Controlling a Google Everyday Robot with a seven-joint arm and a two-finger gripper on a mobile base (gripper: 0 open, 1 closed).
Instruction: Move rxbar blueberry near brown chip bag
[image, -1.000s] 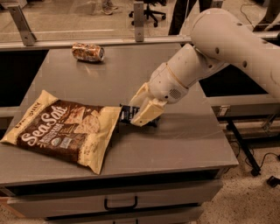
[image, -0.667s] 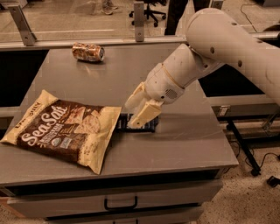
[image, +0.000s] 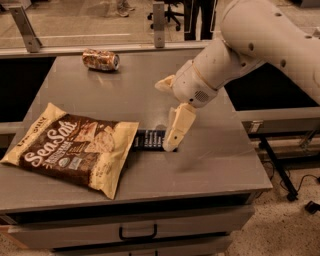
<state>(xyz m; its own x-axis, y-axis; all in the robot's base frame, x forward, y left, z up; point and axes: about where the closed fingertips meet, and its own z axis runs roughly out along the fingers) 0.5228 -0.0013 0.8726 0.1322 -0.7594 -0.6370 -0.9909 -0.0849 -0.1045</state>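
Observation:
The brown chip bag lies flat at the front left of the grey table, with white "Sea Salt" lettering. The rxbar blueberry, a small dark navy bar, lies flat on the table right against the bag's right edge. My gripper is just above and to the right of the bar. It is open, with the lower finger pointing down so its tip is by the bar's right end, and the other finger raised clear. The bar is not held.
A brownish drink can lies on its side at the table's back left. A rail with metal posts runs behind the table. A drawer handle is below the front edge. My arm reaches in from the upper right.
The gripper has opened and lifted slightly, leaving the bar flat on the table beside the chip bag. The fingers are now spread wide apart.

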